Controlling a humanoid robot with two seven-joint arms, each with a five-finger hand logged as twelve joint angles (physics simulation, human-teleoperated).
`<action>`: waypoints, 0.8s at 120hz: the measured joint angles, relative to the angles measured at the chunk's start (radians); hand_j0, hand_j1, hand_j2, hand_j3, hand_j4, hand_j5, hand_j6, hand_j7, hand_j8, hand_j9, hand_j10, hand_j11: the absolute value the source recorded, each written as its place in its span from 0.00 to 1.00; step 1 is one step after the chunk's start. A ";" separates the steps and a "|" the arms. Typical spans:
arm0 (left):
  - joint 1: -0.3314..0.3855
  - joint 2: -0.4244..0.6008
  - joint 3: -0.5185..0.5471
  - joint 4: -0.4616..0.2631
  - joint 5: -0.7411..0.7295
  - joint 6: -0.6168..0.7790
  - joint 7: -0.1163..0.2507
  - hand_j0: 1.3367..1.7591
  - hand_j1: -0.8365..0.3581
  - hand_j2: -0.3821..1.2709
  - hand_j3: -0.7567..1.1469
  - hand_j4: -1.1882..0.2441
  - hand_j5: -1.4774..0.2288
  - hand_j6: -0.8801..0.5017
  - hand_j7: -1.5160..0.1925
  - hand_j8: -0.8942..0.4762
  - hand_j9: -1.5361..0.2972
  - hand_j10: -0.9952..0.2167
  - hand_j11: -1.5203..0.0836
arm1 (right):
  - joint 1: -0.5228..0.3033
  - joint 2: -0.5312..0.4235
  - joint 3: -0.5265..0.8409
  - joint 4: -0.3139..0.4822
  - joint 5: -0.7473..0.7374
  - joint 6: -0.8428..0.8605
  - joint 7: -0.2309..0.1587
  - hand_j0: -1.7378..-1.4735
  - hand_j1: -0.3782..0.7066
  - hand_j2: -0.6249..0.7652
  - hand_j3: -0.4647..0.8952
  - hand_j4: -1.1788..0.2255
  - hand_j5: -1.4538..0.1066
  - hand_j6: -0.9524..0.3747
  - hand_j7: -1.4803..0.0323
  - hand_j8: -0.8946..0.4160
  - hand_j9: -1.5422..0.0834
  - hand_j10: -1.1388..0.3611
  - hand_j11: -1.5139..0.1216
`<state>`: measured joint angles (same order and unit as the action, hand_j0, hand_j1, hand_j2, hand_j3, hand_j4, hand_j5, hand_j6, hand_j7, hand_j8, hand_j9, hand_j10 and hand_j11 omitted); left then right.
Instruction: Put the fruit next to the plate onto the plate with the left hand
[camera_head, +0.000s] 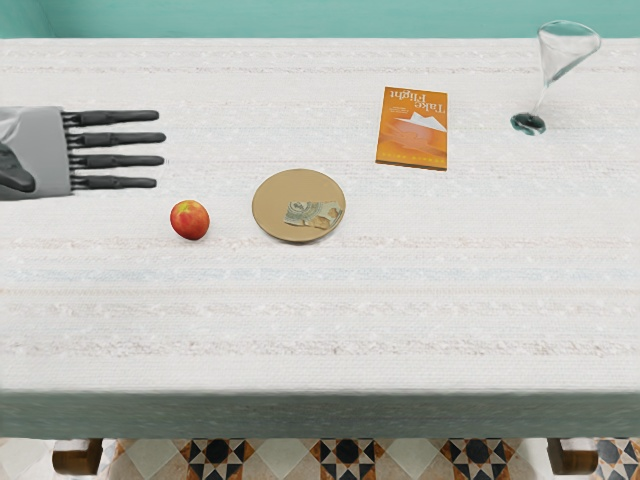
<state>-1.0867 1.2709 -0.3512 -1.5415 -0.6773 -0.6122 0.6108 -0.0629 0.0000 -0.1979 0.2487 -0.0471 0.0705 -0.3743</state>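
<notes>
Grey left hand (80, 150) far left, black fingers (120, 139) spread, empty. Round red apple (190, 220) on white counter (400, 300), just left of tan plate (283, 190).

The table (400, 320) carries one apple (190, 220), one plate (285, 195), one book (412, 127), one glass and one wad of money on the plate, five things with one of each kind. The apple and plate lie mid-table, the book nearer the far edge, the glass by the far right corner. One left hand (75, 150) shows at the left edge.
</notes>
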 joint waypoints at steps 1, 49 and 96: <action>0.000 0.001 -0.001 -0.003 0.000 0.000 0.000 0.76 0.98 0.23 0.40 0.83 0.86 0.64 0.88 0.65 0.83 0.82 0.94 | 0.000 0.000 0.000 0.000 0.000 0.000 0.000 0.30 0.03 0.45 0.34 0.84 0.93 0.72 0.98 0.68 0.95 0.76 0.93; -0.123 -0.114 -0.071 -0.095 0.268 0.000 0.000 0.76 0.96 0.23 0.40 0.81 0.84 0.62 0.86 0.63 0.81 0.80 0.92 | -0.001 0.000 0.000 0.000 0.000 0.000 0.000 0.30 0.03 0.45 0.34 0.84 0.93 0.72 0.98 0.68 0.95 0.76 0.93; -0.131 -0.540 -0.024 -0.207 1.357 0.492 0.000 0.76 0.91 0.24 0.40 0.77 0.80 0.57 0.82 0.59 0.78 0.75 0.88 | -0.002 0.000 -0.001 -0.006 0.000 -0.002 0.001 0.30 0.03 0.45 0.34 0.84 0.93 0.72 0.98 0.68 0.95 0.76 0.93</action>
<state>-1.2180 0.7305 -0.3751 -1.7484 0.6794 -0.1203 0.6109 -0.0644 0.0000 -0.1990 0.2427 -0.0476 0.0689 -0.3728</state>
